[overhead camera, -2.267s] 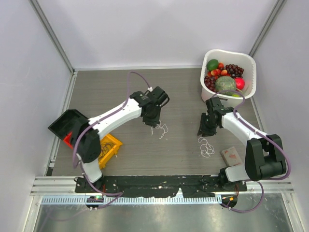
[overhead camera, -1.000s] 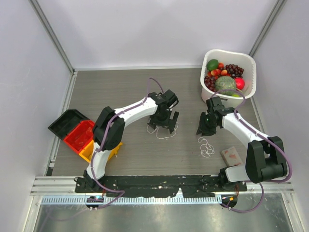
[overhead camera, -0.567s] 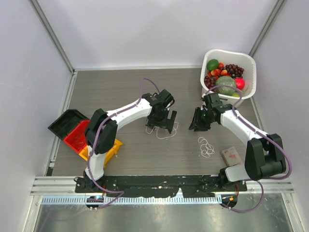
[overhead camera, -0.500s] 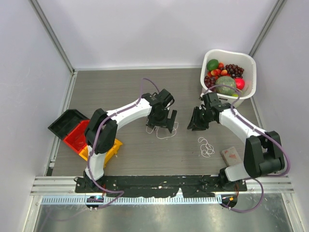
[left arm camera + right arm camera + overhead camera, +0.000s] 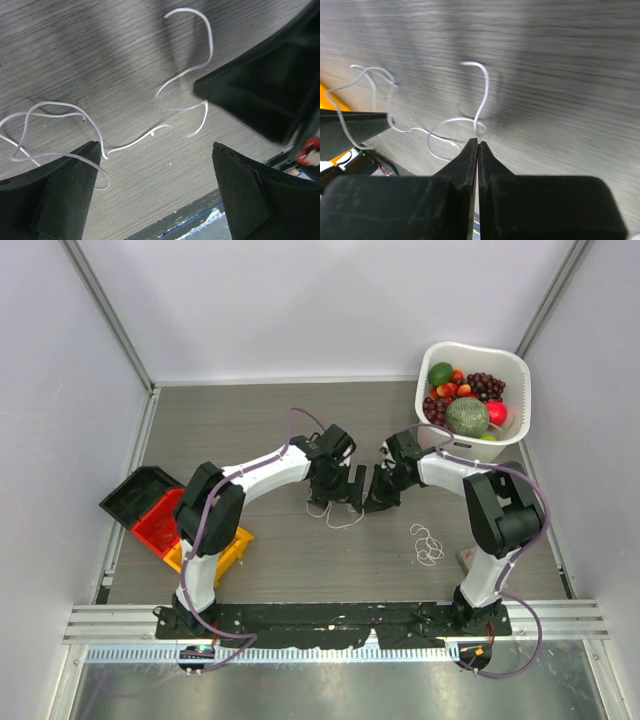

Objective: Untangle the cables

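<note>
Starting at the near edge, I see a second white cable (image 5: 428,543) lying in a small loose coil at about five o'clock on the table (image 5: 250,430), well apart from both arms and touched by neither. Over at eight o'clock sit a yellow bin (image 5: 228,543), a red bin (image 5: 158,530) and a black bin (image 5: 135,498); I cannot make out anything inside them.

At the centre is the white cable (image 5: 487,85) I am working on. It sprawls in several crossing loops on the wood. My left gripper (image 5: 155,147) hangs over it spread wide, grasping nothing. My right gripper (image 5: 478,142), just beside it at three o'clock, has its fingers pressed together, and the wire runs straight into their tips, so I judge it pinched there.

I reckon the two cables are already separated, but this one has yet to be drawn out of its loops.

Farthest off, at two o'clock, a white basket (image 5: 510,360) holds dark grapes (image 5: 487,386), a green melon (image 5: 466,414) and other fruit.
</note>
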Robot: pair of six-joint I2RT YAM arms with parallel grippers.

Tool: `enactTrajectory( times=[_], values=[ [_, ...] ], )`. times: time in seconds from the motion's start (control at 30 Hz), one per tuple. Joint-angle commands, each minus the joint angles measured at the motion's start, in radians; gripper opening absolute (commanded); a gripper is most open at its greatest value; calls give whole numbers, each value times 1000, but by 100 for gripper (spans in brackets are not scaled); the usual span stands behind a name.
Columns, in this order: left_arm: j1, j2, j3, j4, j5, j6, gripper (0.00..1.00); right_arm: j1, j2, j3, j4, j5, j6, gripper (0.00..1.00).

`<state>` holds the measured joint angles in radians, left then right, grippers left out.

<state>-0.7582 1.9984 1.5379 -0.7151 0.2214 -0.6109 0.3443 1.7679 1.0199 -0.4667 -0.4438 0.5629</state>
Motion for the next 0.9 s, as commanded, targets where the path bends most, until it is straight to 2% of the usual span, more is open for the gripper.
enactTrajectory(
  times=[0.0, 0.1, 0.2, 0.3, 0.4, 0.57, 0.77, 0.87],
  values=[
    [5, -13, -41, 89, 62, -24, 94, 64, 40, 58, 108, -110, 66, 6],
    [5, -38, -77, 109, 61, -21, 93, 73, 59, 54, 146, -179, 103, 6],
    [5, -50, -105, 115, 46, -24, 91, 67, 15, 26, 149, -174, 106, 5],
    [5, -46, -108, 123, 39, -30, 87, 30, -30, 0, 105, -113, 104, 5],
    [5, -30, -88, 120, 39, -30, 85, 1, -88, 8, -7, -18, 34, 7],
    [3, 5, -44, 111, 33, -32, 92, -47, -160, 14, -93, 49, -21, 9],
    [-3, 63, 19, 65, 33, -29, 93, -113, -232, 13, -164, 96, -78, 9],
    [-16, 85, 53, 25, 6, -24, 97, -128, -263, -9, -165, 96, -80, 9]
  ],
)
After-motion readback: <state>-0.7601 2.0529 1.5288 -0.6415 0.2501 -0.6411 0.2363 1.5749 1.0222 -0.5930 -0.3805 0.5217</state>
